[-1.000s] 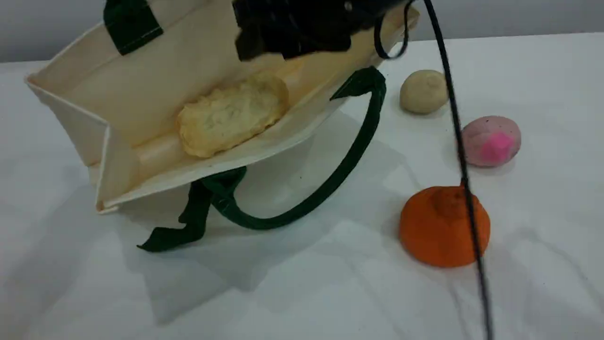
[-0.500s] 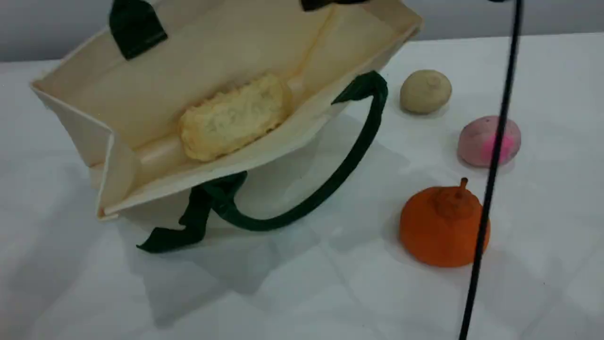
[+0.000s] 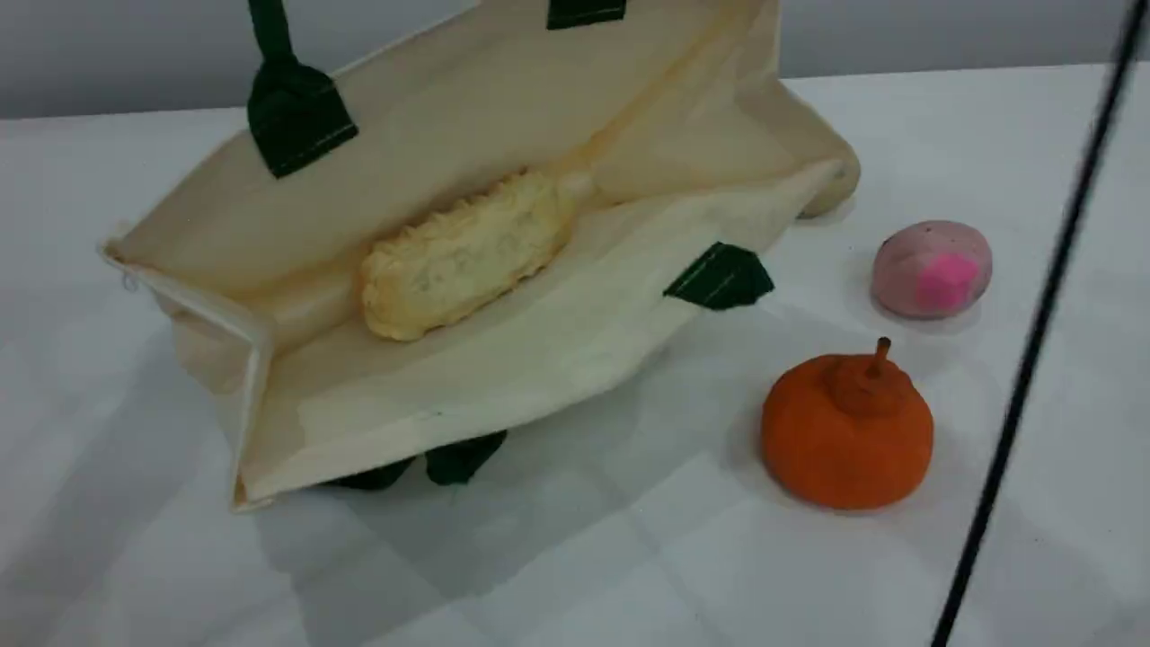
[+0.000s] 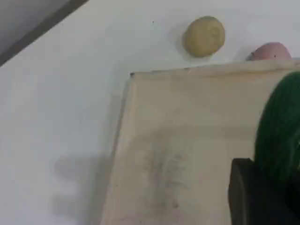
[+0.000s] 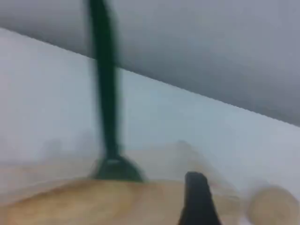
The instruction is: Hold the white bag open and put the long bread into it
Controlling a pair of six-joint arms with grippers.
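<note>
The white bag [image 3: 503, 377] lies tilted with its mouth wide open toward the camera. The long bread [image 3: 467, 256] rests inside it, along the fold at the bottom. One green rope handle [image 3: 268, 31] runs taut up out of the scene view. In the left wrist view my left gripper [image 4: 262, 199] is shut against that green handle [image 4: 281, 126], above the bag's outer wall [image 4: 187, 140]. My right gripper [image 5: 197, 201] hangs above the bag's rim [image 5: 70, 201], open with nothing in it, beside the taut handle [image 5: 105, 93].
An orange pumpkin-shaped item [image 3: 844, 431] sits right of the bag, with a pink ball [image 3: 933, 268] behind it. A beige bun [image 3: 831, 193] is half hidden by the bag's corner. A black cable [image 3: 1033, 341] hangs across the right side.
The right arm has risen out of the scene view. The bag has swung right and forward, covering the bun and its looping front handle. The cable has swung right.
</note>
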